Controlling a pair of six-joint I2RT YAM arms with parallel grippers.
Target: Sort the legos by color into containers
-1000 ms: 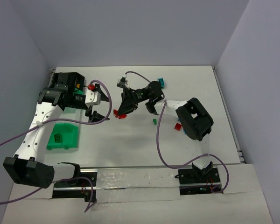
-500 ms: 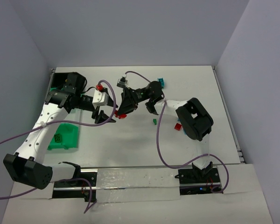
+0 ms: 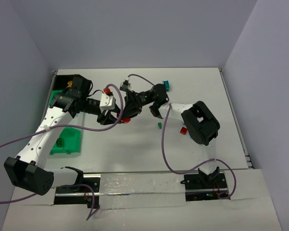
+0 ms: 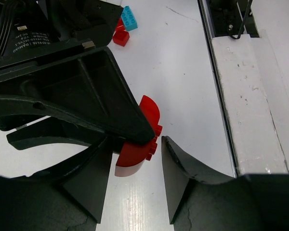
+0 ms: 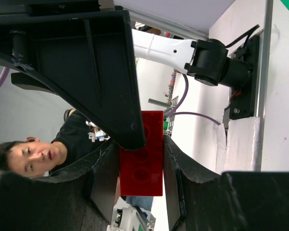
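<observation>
Red lego (image 5: 140, 169) is clamped by right end effector (image 5: 140, 149); left end effector (image 4: 136, 144) is closing around it.

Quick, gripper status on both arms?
Left gripper: fingers flank the red brick; cannot tell whether they grip it.
Right gripper: closed on the red brick.

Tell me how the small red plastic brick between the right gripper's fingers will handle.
The small red plastic brick looks rigid, so it probably won't flex in the right gripper. Its smooth sides may slip. Small beside the fingers, it is likely light.
</observation>
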